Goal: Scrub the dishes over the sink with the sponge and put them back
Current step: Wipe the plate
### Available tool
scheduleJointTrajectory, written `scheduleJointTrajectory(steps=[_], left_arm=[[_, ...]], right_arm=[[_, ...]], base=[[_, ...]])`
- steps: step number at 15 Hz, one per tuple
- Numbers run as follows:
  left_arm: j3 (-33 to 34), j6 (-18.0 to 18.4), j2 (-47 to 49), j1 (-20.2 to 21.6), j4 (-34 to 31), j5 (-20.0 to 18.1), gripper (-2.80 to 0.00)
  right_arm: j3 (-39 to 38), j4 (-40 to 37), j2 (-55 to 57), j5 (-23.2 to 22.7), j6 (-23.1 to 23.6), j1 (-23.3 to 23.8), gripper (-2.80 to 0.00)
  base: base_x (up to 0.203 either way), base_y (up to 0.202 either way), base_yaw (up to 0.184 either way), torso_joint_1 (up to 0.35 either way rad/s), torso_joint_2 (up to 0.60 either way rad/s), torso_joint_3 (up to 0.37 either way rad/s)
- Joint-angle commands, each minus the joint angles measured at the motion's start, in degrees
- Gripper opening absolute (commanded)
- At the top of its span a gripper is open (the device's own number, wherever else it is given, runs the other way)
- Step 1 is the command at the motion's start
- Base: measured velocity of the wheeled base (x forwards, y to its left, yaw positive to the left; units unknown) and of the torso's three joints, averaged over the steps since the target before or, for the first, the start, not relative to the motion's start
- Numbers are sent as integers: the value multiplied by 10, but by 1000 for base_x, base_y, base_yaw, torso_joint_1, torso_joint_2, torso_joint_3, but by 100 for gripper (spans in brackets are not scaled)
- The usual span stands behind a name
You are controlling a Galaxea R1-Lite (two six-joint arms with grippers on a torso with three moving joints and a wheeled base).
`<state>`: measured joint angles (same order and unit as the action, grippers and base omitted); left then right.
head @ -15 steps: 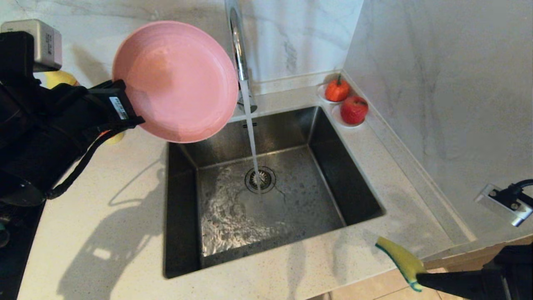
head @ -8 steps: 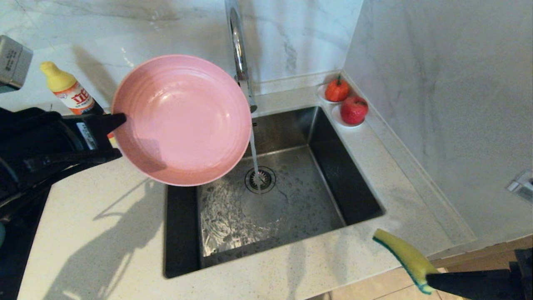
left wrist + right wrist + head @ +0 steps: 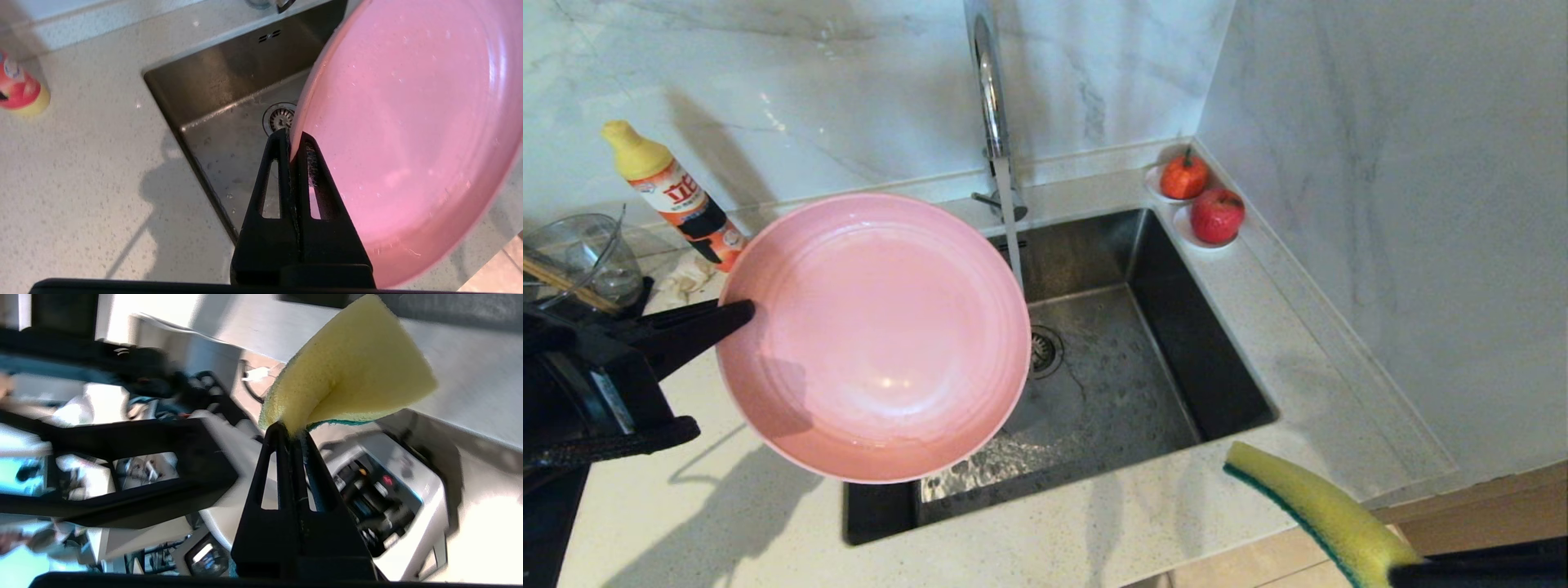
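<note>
**Inspector:** On your left, the left gripper (image 3: pixel 737 314) is pinched tight on the left rim of the pink plate (image 3: pixel 874 335). The plate hangs tilted over the left half of the sink (image 3: pixel 1201 359), bowl side up, just left of the running faucet (image 3: pixel 990 98).

**Operator:** And the sponge?

**Inspector:** Your right gripper (image 3: pixel 292 435) is clamped on one end of the yellow sponge (image 3: pixel 1319 510), at the near right, past the counter's near edge. Its long axis points far-left toward the plate, green layer underneath. The plate lies well apart from it, to the far left; I judge the sponge must travel that way.

**Operator:** Any markings?

**Inspector:** The detergent bottle (image 3: pixel 674 196) at far left carries a red label; you cannot read its characters.
</note>
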<state>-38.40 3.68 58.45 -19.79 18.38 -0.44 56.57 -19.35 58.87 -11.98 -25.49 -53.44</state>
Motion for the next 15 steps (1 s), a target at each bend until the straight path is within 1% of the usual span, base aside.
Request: scheduleJointTrajectory(steps=[1, 2, 4, 5, 7, 8, 10, 11, 12, 13, 14, 15], left_arm=[[-35, 6, 14, -20, -2, 2, -280], [-49, 10, 28, -35, -3, 4, -280], [-63, 20, 47, -44, -4, 5, -280], [-64, 25, 50, -56, -4, 4, -280], [-67, 44, 58, -76, -4, 2, -280], [-67, 52, 70, -81, -4, 2, -280], [-68, 56, 107, -92, 2, 11, -280], [-77, 54, 131, -107, 4, 27, -280], [-97, 47, 150, -126, 6, 51, -280], [-125, 34, 166, -141, 6, 80, -280], [-151, 14, 187, -155, 5, 116, -280], [-171, -7, 200, -164, 5, 143, -280]], right_arm=[[29, -2, 6, -1, 9, -29, -280], [31, -3, 9, -3, 22, -36, -280], [32, -5, 11, -2, 48, -44, -280], [34, -3, 13, -3, 54, -45, -280], [45, -1, 23, -5, 56, -49, -280], [50, -3, 25, -4, 56, -60, -280], [65, -1, 34, -2, 56, -68, -280], [79, -3, 42, -2, 56, -68, -280], [95, -4, 53, -1, 56, -69, -280], [110, -4, 66, 1, 55, -69, -280], [124, -5, 77, 4, 54, -69, -280], [132, -6, 84, 4, 54, -69, -280]], base=[[0, 0, 0, 0, 0, 0], [0, 0, 0, 0, 0, 0], [0, 0, 0, 0, 0, 0], [0, 0, 0, 0, 0, 0], [0, 0, 0, 0, 0, 0], [0, 0, 0, 0, 0, 0], [0, 0, 0, 0, 0, 0], [0, 0, 0, 0, 0, 0], [0, 0, 0, 0, 0, 0], [0, 0, 0, 0, 0, 0], [0, 0, 0, 0, 0, 0], [0, 0, 0, 0, 0, 0]])
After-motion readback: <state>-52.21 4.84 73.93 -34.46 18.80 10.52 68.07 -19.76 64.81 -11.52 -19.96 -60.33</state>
